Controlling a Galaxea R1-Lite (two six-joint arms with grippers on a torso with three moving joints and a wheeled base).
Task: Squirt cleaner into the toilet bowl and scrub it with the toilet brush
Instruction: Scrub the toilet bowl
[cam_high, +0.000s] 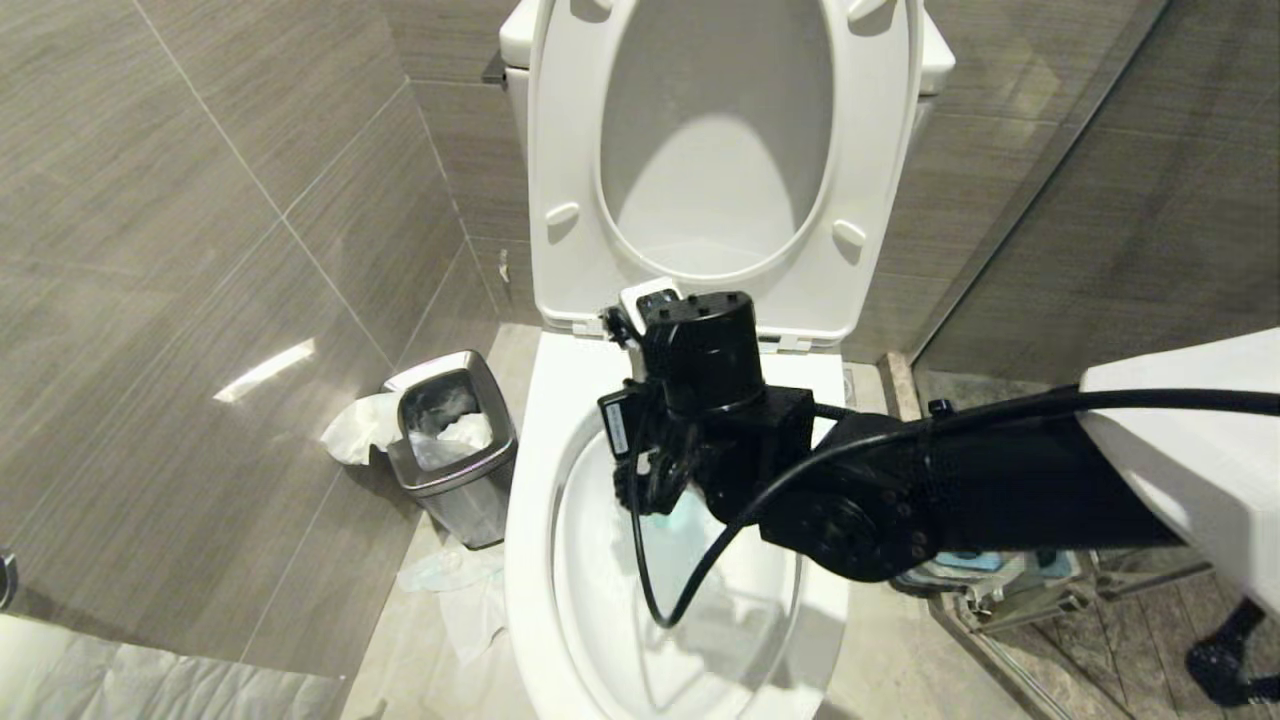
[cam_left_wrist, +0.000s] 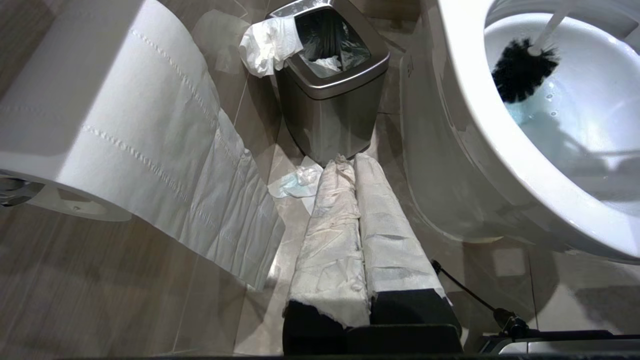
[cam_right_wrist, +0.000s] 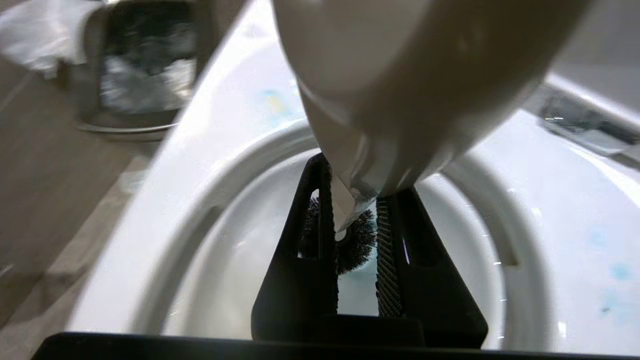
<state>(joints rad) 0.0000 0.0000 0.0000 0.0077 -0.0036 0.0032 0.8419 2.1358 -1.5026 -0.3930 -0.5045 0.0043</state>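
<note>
two grey tiled walls (cam_high: 200, 250), pale floor (cam_high: 420, 640)

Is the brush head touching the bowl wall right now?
Touching. In the left wrist view the toilet brush bristles press against the inner wall of the toilet bowl, just above the blue cleaner, with no gap showing.

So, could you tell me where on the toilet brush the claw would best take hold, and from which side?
High on the thin white handle of the toilet brush, coming from above the toilet bowl: the bristle head sits low in the blue-tinted water, so only the upper shaft stands free. The right claw grips it there.
</note>
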